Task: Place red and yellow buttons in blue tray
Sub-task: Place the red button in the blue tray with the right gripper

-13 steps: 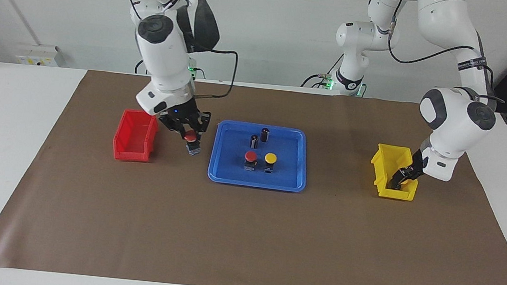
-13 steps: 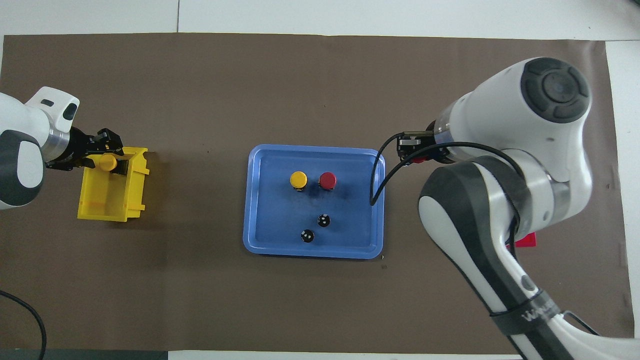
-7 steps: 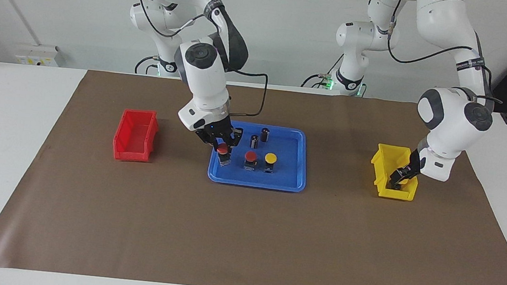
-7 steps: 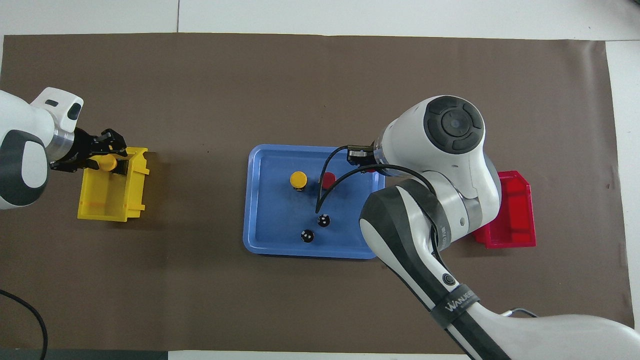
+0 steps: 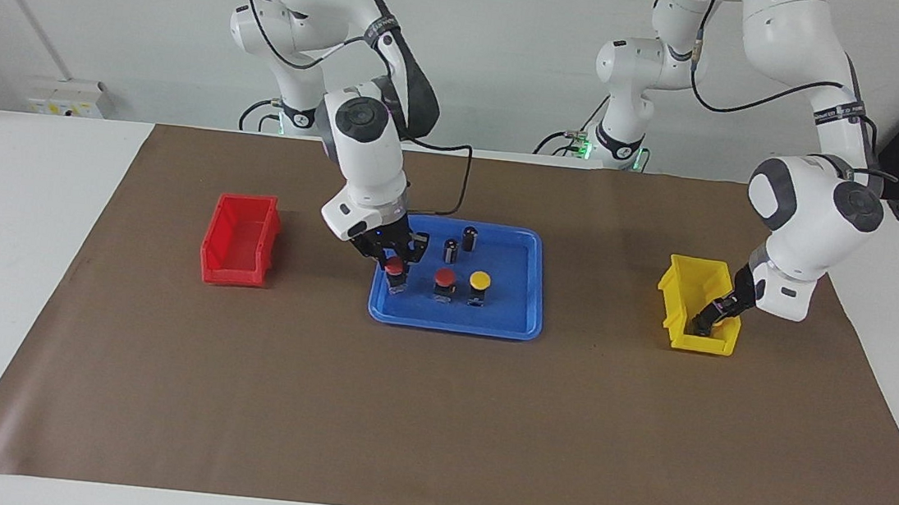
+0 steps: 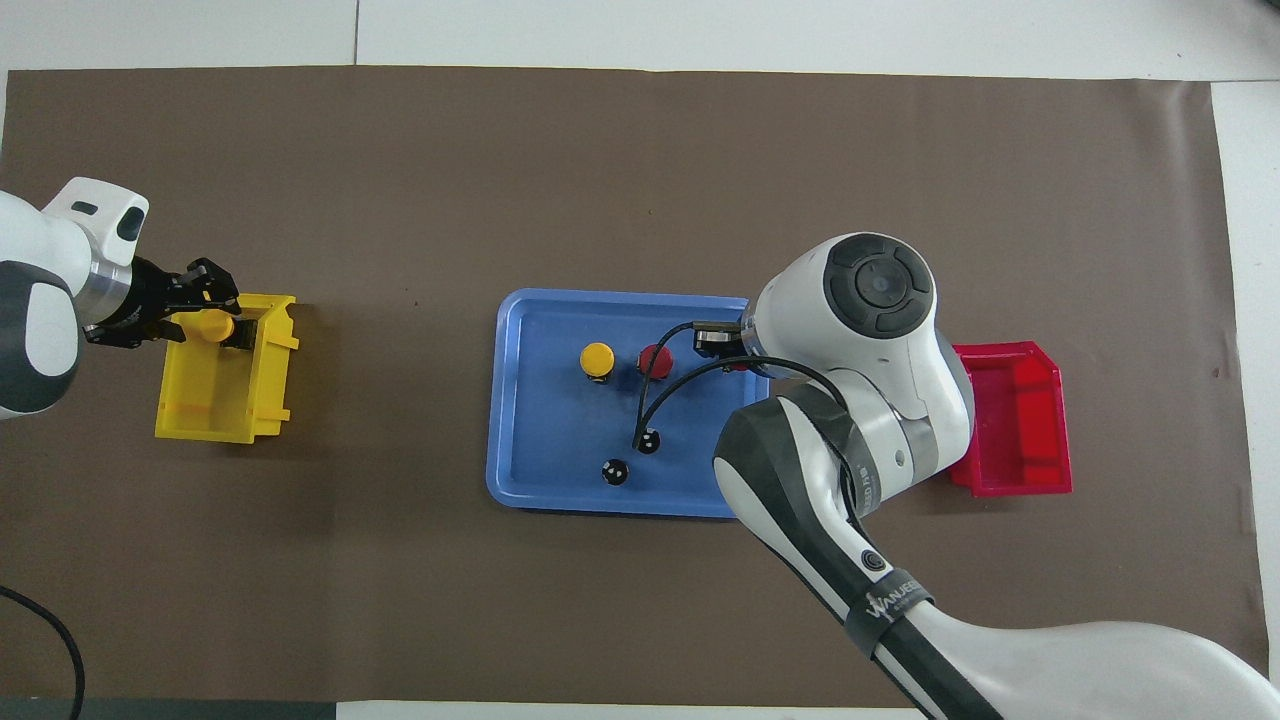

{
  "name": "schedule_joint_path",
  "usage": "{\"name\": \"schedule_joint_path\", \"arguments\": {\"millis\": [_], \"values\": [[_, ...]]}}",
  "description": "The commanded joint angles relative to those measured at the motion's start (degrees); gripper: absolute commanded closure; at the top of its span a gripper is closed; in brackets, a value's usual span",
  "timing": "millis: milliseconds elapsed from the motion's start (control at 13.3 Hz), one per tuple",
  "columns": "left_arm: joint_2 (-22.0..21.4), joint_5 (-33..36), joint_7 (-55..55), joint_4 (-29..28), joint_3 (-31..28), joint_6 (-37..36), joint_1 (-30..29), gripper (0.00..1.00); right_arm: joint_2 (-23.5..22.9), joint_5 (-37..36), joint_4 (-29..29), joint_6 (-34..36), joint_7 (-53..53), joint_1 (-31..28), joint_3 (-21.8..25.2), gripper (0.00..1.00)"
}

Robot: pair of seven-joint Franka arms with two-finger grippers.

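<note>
The blue tray (image 5: 455, 325) lies mid-table and also shows in the overhead view (image 6: 520, 400). In it stand one red button (image 5: 445, 277) (image 6: 655, 358) and one yellow button (image 5: 480, 279) (image 6: 597, 358). My right gripper (image 5: 394, 272) is shut on a second red button (image 5: 394, 265), low over the tray's end toward the right arm. My left gripper (image 5: 708, 320) reaches into the yellow bin (image 5: 696, 301), around a second yellow button (image 6: 212, 325) at the bin's end farther from the robots.
Two dark capless cylinders (image 5: 451, 249) (image 5: 469, 238) stand in the tray, nearer to the robots than the buttons. An empty red bin (image 5: 240, 241) sits beside the tray toward the right arm's end. A brown mat covers the table.
My right gripper carried the red button from beside the red bin to over the tray and lowered it. My left gripper stayed in the yellow bin, shifting only slightly.
</note>
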State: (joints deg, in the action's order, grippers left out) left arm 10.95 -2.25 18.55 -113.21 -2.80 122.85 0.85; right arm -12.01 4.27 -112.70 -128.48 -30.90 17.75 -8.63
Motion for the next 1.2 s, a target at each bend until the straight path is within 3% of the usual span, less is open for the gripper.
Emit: {"name": "schedule_joint_path", "arguments": {"millis": [0, 75, 300, 525, 675, 825, 900, 1125], "values": [[-0.5, -0.6, 0.4, -0.8, 0.0, -0.2, 0.1, 0.38, -0.6, 0.8, -1.1, -3.1, -0.4, 1.2, 0.1, 0.71], [-0.5, -0.6, 0.4, -0.9, -0.1, -0.3, 0.3, 0.41, -0.6, 0.8, -1.2, -3.0, -0.4, 1.2, 0.1, 0.70], [-0.5, -0.6, 0.3, -0.9, -0.1, -0.4, 0.2, 0.68, -0.5, 0.8, -1.6, -2.9, -0.4, 1.3, 0.1, 0.66], [-0.3, -0.6, 0.4, -0.4, -0.1, -0.9, 0.5, 0.99, -0.5, 0.8, -2.0, -3.4, -0.3, 1.2, 0.1, 0.37], [-0.9, -0.5, 0.1, 4.1, 0.0, -8.2, 0.5, 0.99, -0.6, 0.6, -1.2, -3.2, -0.2, 1.1, 0.2, 0.00], [-1.2, -0.6, 0.5, 14.1, 0.5, -21.6, 2.8, 0.99, -0.3, 0.0, 2.6, -0.7, 0.1, 0.4, 0.4, 0.00], [-1.2, -0.6, 1.0, 17.6, 0.5, -25.3, 4.2, 0.99, 0.1, -0.1, 5.3, 3.8, 0.4, -0.5, 0.8, 0.00], [-1.6, -0.8, 6.1, 22.1, 1.1, -28.5, 12.2, 0.99, 1.9, -2.5, 13.2, 17.7, 0.7, -5.8, 0.6, 0.00]]}}
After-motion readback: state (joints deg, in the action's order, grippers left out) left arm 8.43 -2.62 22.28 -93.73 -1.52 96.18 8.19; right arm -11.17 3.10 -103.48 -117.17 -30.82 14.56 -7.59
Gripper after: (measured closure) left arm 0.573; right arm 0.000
